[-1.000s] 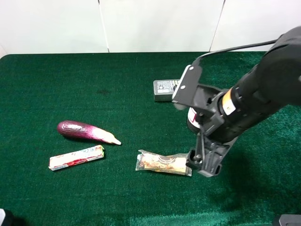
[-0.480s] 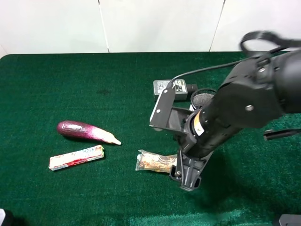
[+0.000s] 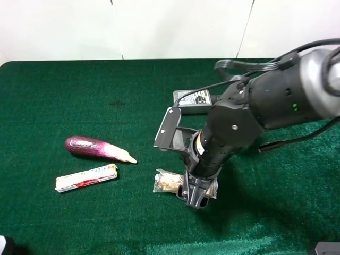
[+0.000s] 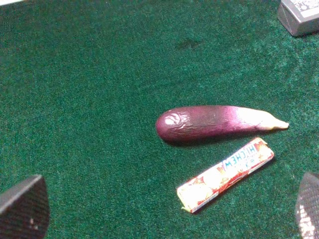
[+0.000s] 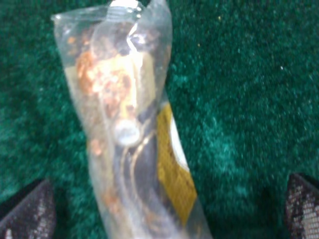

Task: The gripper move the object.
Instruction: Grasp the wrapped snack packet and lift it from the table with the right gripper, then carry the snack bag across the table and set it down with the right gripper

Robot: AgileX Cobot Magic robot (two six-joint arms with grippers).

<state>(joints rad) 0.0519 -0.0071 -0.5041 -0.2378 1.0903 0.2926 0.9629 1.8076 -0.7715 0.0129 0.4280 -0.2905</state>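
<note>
The object, a clear crinkly packet (image 3: 167, 181) with tan-brown snack inside, lies on the green cloth at front centre. My right gripper (image 3: 194, 194) is down over the packet's right half and hides that part. In the right wrist view the packet (image 5: 127, 124) fills the middle. The right gripper (image 5: 164, 219) is open, with one fingertip on each side of the packet. I cannot tell whether the fingertips (image 5: 25, 211) touch it. My left gripper (image 4: 164, 214) is open and empty, well above the cloth.
A purple eggplant (image 3: 95, 147) and a white-red-blue wrapped stick (image 3: 86, 177) lie to the left of the packet; both show in the left wrist view, eggplant (image 4: 209, 122) and stick (image 4: 227, 174). A grey power adapter (image 3: 190, 99) sits behind the right arm.
The right arm has swung left and lowered. Its gripper went from beside the packet's right end to over the packet's right half. The packet, eggplant and stick have not moved.
</note>
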